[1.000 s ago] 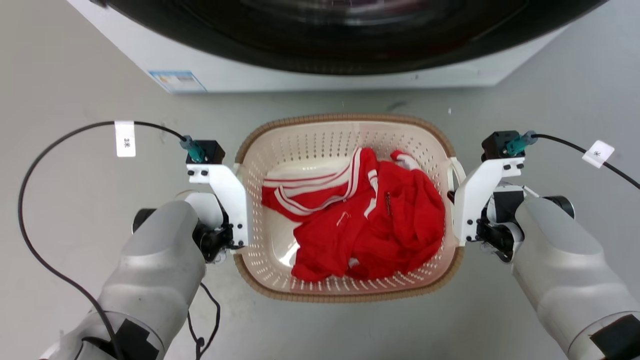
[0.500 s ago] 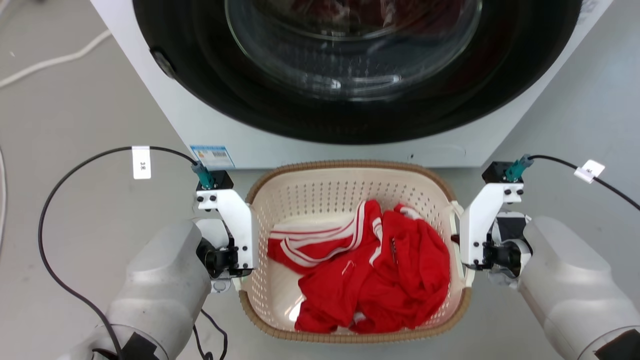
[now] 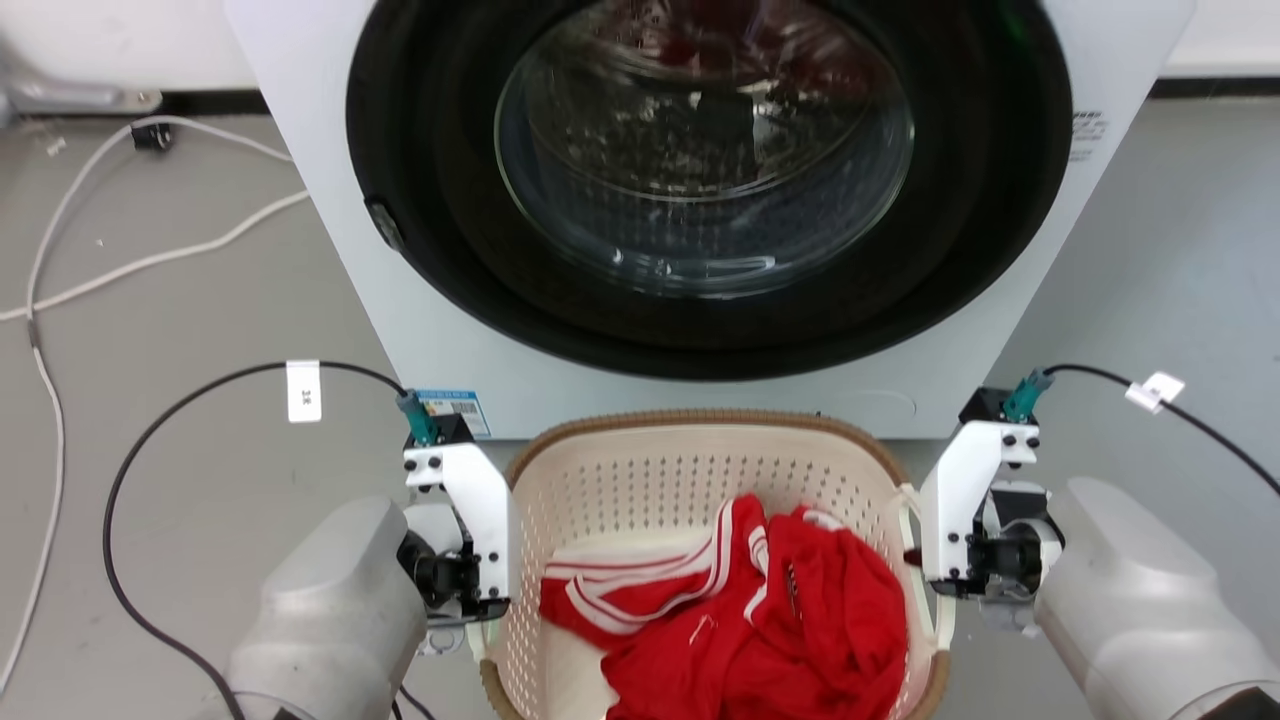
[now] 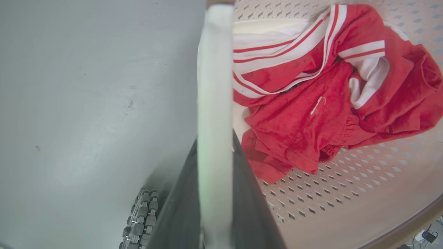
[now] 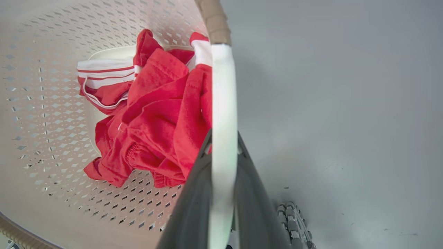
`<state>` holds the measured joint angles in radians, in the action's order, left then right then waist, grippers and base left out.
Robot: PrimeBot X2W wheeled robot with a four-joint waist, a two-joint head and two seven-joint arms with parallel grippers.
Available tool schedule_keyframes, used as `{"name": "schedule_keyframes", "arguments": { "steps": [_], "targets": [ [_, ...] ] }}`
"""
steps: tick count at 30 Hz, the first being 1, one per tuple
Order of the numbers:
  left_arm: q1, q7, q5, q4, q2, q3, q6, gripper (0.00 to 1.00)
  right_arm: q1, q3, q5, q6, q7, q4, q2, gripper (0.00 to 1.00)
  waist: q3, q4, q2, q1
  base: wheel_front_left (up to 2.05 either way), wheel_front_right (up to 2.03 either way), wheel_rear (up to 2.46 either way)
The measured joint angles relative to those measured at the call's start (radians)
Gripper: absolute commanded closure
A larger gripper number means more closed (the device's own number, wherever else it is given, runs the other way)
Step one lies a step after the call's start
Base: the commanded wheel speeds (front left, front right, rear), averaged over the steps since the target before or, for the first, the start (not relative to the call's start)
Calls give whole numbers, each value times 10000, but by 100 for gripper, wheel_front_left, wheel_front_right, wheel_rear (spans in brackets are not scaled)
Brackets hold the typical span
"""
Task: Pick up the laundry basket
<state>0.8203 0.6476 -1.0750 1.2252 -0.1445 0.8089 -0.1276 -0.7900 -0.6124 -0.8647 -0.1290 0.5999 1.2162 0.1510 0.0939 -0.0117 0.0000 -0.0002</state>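
I have the laundry basket hanging between my two tools, and its long axis runs straight from one tool to the other. My left tool is closed on the left handle, with a dark finger on each side of the white loop. My right tool is clamped the same way on the right handle. From each tool the basket body lies inward, towards the other tool, so neither arm is nearer and the load looks evenly shared.

A red garment with white stripes lies bunched in the bottom, somewhat closer to my right tool than to my left. The washing machine stands just beyond the basket's far rim, ahead of both tools. The basket's underside is clear of the floor.

I judge that the lift depends on both tools rising together and level. If one leads, the basket will tip along its long axis and the handle loops could slide between the fingers. I would also not push forward, because the far rim is close to the machine's front.
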Motion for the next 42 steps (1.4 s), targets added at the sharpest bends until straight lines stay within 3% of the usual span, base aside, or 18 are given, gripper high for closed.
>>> {"name": "schedule_keyframes", "arguments": {
  "steps": [11,42],
  "targets": [
    [-765,109,-226,46,56,180,15,100,488,-71,-222,2,447,378,-155,100,-907,-8,0,0,0,0,0],
    [-1009,48,-637,56,102,466,38,100,688,-107,-405,48,539,669,-236,100,-1019,-71,0,2,0,0,0]
  ]
}}
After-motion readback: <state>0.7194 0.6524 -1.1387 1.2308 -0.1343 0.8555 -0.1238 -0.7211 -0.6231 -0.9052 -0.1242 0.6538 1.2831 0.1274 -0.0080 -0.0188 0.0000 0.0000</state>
